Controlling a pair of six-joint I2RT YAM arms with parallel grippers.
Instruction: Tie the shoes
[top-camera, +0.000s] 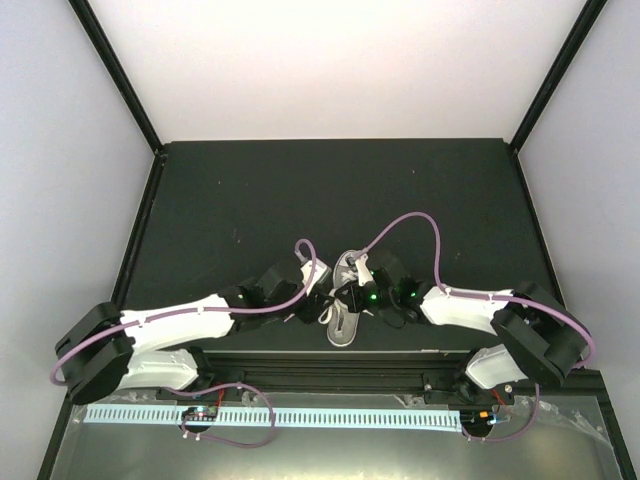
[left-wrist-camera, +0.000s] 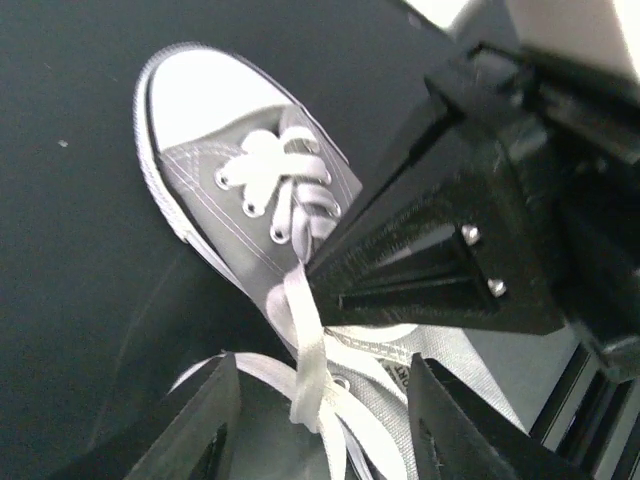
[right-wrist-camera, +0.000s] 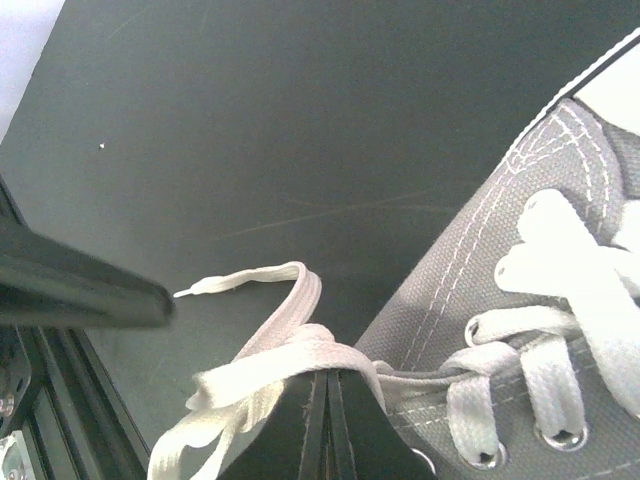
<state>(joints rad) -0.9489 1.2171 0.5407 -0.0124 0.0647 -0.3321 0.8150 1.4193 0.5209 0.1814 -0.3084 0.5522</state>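
Note:
The grey canvas shoe (top-camera: 342, 325) with a white toe cap (left-wrist-camera: 205, 95) lies on the black mat between both grippers. My right gripper (right-wrist-camera: 326, 385) is shut, and a white lace (right-wrist-camera: 290, 355) is folded over its tips and drawn taut from the eyelets (right-wrist-camera: 480, 455). In the left wrist view its black fingers (left-wrist-camera: 430, 250) reach in from the right above the shoe (left-wrist-camera: 240, 220). From them a lace strand (left-wrist-camera: 310, 370) hangs down. My left gripper (left-wrist-camera: 320, 430) stands open around that strand without touching it. The lace's free end (right-wrist-camera: 200, 290) rests on the mat.
The black mat (top-camera: 250, 200) runs back to white walls. A metal rail (top-camera: 330, 365) lies along the near edge just in front of the shoe's heel. Purple cables (top-camera: 420, 225) arc over both arms. A dark blurred bar (right-wrist-camera: 70, 290) crosses the left of the right wrist view.

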